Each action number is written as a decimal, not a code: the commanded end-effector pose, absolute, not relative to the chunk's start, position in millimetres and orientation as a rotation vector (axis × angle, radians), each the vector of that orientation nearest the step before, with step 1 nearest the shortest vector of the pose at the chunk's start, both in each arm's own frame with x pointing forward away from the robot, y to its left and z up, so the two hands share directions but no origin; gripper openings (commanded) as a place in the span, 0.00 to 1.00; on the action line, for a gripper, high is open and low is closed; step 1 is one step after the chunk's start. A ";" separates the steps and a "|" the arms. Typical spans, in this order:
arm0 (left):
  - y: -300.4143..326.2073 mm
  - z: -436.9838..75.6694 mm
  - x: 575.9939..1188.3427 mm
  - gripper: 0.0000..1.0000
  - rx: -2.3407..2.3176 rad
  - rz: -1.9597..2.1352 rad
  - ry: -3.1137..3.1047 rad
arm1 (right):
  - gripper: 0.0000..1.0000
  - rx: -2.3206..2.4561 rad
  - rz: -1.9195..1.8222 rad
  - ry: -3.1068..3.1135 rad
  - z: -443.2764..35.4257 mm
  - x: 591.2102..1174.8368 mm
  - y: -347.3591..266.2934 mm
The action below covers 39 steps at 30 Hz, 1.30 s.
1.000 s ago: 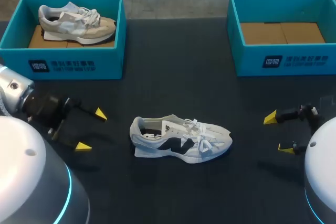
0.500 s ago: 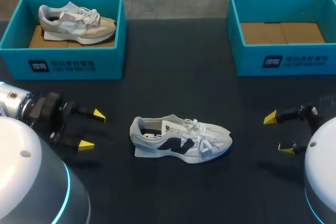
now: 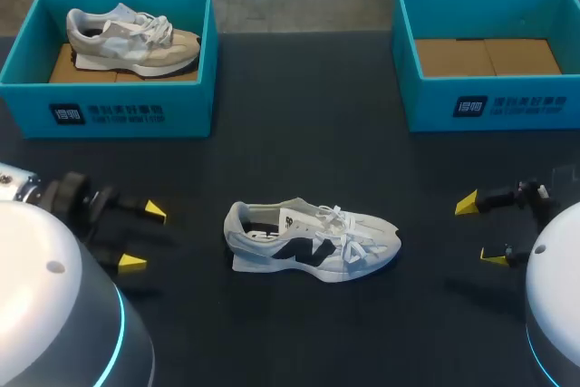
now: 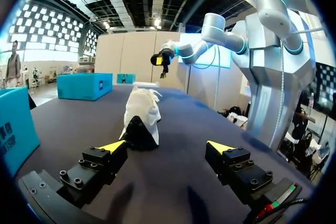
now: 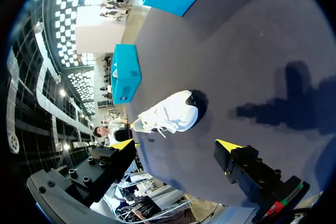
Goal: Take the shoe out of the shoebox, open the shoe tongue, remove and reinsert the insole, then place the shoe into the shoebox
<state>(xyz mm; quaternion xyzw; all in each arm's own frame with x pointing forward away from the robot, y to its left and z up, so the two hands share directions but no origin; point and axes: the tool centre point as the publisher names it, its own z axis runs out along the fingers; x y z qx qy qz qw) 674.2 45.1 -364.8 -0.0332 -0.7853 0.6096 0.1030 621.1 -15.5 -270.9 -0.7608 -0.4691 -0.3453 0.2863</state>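
Place: robot lab, test bench.
Rig: left arm point(image 3: 54, 314) & right arm point(image 3: 557, 314) at black table point(image 3: 299, 115).
Props: teal left shoebox point(image 3: 109, 115) & right shoebox point(image 3: 489, 106); shoe point(image 3: 313, 240) laid out btwn arms.

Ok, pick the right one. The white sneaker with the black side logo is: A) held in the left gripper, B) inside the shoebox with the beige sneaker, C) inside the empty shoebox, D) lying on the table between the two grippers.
D: the white sneaker lies on its sole on the dark table, with the open left gripper and the open right gripper each well apart from it.
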 end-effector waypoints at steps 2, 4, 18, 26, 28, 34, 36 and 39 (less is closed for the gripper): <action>50.4 -376.8 675.0 1.00 -0.087 1.811 -2.291 | 1.00 -2.036 -0.926 -1.254 -270.2 618.7 -15.3; 51.7 -379.4 676.0 1.00 -0.077 1.810 -2.292 | 1.00 -2.036 -0.926 -1.254 -270.2 618.7 -15.3; 52.6 -378.4 675.6 1.00 -0.108 1.804 -2.372 | 1.00 -2.036 -0.926 -1.254 -270.2 618.7 -15.3; 52.6 -378.4 675.6 1.00 -0.108 1.804 -2.372 | 1.00 -2.036 -0.926 -1.254 -270.2 618.7 -15.3; 52.6 -378.4 675.6 1.00 -0.108 1.804 -2.372 | 1.00 -2.036 -0.926 -1.254 -270.2 618.7 -15.3; 52.6 -378.4 675.6 1.00 -0.108 1.804 -2.372 | 1.00 -2.036 -0.926 -1.254 -270.2 618.7 -15.3; 52.6 -378.4 675.6 1.00 -0.108 1.804 -2.372 | 1.00 -2.036 -0.926 -1.254 -270.2 618.7 -15.3; 52.6 -378.4 675.6 1.00 -0.108 1.804 -2.372 | 1.00 -2.036 -0.926 -1.254 -270.2 618.7 -15.3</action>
